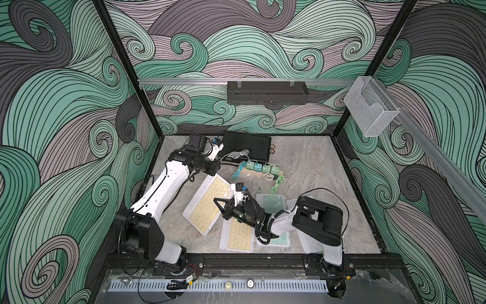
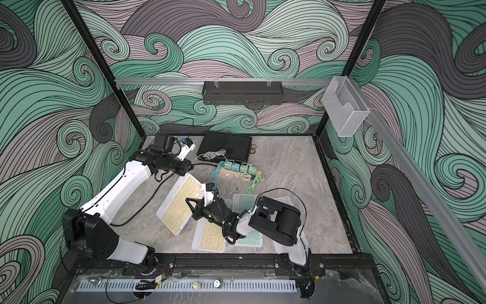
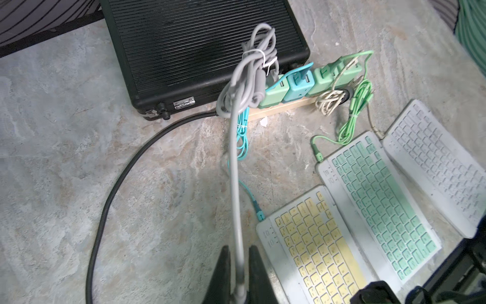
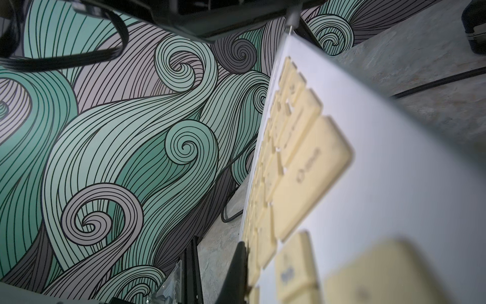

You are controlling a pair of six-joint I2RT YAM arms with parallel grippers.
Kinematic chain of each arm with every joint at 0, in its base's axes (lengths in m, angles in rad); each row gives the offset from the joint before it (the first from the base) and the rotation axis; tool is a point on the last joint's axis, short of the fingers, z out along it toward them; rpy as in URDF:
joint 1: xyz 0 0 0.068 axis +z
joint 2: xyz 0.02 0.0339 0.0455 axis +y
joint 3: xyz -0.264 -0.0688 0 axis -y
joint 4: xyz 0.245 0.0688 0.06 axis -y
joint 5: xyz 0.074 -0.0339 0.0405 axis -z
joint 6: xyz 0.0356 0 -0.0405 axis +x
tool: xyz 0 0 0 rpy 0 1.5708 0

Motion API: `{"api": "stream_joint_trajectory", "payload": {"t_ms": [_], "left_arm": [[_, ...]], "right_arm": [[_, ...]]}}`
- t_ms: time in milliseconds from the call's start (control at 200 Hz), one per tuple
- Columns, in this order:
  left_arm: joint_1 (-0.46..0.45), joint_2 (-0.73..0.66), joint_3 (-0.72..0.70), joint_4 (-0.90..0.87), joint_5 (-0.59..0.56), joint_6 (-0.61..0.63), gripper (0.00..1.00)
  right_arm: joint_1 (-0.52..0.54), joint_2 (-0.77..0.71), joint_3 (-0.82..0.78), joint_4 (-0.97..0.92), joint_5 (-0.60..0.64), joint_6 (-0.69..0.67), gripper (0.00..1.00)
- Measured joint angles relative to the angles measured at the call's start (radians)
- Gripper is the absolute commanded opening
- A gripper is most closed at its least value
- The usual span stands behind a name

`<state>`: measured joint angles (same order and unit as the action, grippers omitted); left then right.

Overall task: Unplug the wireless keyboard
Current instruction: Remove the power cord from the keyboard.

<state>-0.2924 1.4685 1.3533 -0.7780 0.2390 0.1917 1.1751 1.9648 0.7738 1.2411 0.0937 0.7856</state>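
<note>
Mid-table, the right gripper [image 1: 219, 208] clamps the tilted yellow keyboard [image 1: 206, 204] to brace it, while the left gripper [image 3: 239, 251] pinches its grey cable [image 3: 234, 158], seemingly to pull the plug free.

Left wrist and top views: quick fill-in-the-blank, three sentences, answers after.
The left gripper is shut on a ___ cable.
The right gripper holds a tilted keyboard with ___ keys.
The mint-green keyboard lies between a flat yellow-keyed keyboard and a ___ keyboard.
Missing: grey, yellow, white.
</note>
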Motion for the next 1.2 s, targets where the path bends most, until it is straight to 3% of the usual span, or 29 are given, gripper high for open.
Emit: {"api": "stream_joint_trajectory", "payload": {"t_ms": [170, 485, 911, 1201], "left_arm": [[-0.010, 0.020, 0.001, -0.011, -0.031, 0.004, 0.00], [0.057, 0.031, 0.000, -0.014, 0.099, -0.051, 0.00], [-0.014, -0.005, -0.049, 0.015, -0.080, 0.005, 0.00], [0.018, 0.024, -0.040, 0.010, -0.023, -0.023, 0.00]], "right_arm": [[0.003, 0.000, -0.002, -0.027, 0.005, 0.000, 0.00], [0.004, 0.000, -0.014, -0.014, 0.005, -0.015, 0.00], [0.007, 0.050, 0.017, -0.002, -0.018, 0.012, 0.00], [0.010, 0.050, 0.019, -0.007, -0.019, 0.030, 0.00]]}}
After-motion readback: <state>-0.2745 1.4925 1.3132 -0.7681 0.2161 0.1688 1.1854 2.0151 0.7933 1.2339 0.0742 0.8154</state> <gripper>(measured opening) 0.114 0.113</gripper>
